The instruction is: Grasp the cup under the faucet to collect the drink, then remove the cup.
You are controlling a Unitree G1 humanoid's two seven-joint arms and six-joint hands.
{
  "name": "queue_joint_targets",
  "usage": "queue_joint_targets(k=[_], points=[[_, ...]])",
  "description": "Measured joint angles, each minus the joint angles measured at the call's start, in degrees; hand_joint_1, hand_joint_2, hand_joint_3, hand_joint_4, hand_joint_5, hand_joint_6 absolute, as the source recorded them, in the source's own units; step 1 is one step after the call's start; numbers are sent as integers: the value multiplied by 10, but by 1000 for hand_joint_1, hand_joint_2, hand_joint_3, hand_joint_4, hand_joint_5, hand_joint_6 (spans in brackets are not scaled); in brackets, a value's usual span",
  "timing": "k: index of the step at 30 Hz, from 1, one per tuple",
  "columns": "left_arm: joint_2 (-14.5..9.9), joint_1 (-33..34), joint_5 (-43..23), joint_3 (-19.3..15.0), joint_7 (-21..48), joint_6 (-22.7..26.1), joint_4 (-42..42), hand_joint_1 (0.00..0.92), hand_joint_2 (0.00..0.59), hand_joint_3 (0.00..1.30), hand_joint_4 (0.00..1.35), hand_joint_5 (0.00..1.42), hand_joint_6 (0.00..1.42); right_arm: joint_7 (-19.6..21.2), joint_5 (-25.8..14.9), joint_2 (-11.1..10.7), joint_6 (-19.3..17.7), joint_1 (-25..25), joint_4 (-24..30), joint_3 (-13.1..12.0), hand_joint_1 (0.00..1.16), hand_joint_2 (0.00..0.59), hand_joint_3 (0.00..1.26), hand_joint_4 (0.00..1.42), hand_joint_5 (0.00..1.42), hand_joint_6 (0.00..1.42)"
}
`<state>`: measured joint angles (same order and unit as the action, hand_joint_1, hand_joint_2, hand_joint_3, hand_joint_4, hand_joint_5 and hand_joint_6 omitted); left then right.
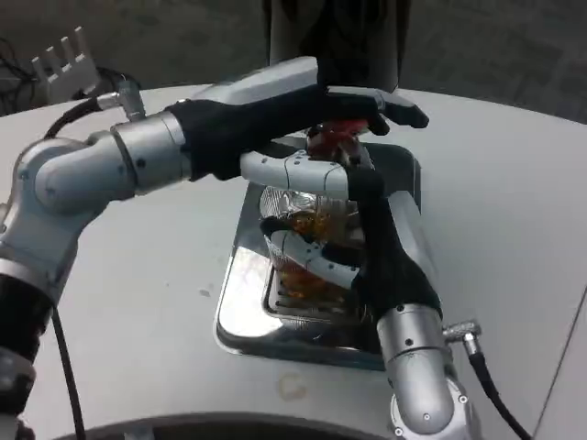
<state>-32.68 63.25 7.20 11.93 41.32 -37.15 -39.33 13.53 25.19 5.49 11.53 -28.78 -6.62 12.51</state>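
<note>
your right hand [367,247] has its fingers [303,170] wrapped round the clear cup [298,215], clamped on it from the right, and amber drink shows inside. the cup sits over the steel drip tray [240,298] at mid-table, just near of the red faucet handle [335,133]. your left hand [303,105] reaches in from the left with its fingers laid together over that handle, pressing on top. the dark dispenser [335,37] stands at the far edge of the white table [138,293].
</note>
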Motion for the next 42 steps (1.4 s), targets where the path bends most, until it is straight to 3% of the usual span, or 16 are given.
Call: queue_joint_targets(k=[8, 17, 34, 42], points=[[5, 11, 0, 1, 0, -12, -27, 0, 3, 219, 147, 197, 196, -16, -18, -15, 0, 1, -7, -8, 693, 206, 0, 0, 88, 6], [6, 19, 1, 3, 0, -20, -43, 0, 3, 219, 147, 197, 199, -28, -46, -14, -15, 7, -12, -7, 651, 210, 0, 0, 75, 2], [5, 18, -2, -1, 0, -16, -37, 0, 0, 219, 148, 197, 209, 10, -8, 6, 12, 12, -12, 18, 651, 216, 0, 0, 75, 1], [4, 1, -5, -14, 1, 14, 0, 0, 3, 219, 166, 219, 221, 29, 3, 6, 26, 12, -18, 36, 653, 217, 0, 8, 103, 2]])
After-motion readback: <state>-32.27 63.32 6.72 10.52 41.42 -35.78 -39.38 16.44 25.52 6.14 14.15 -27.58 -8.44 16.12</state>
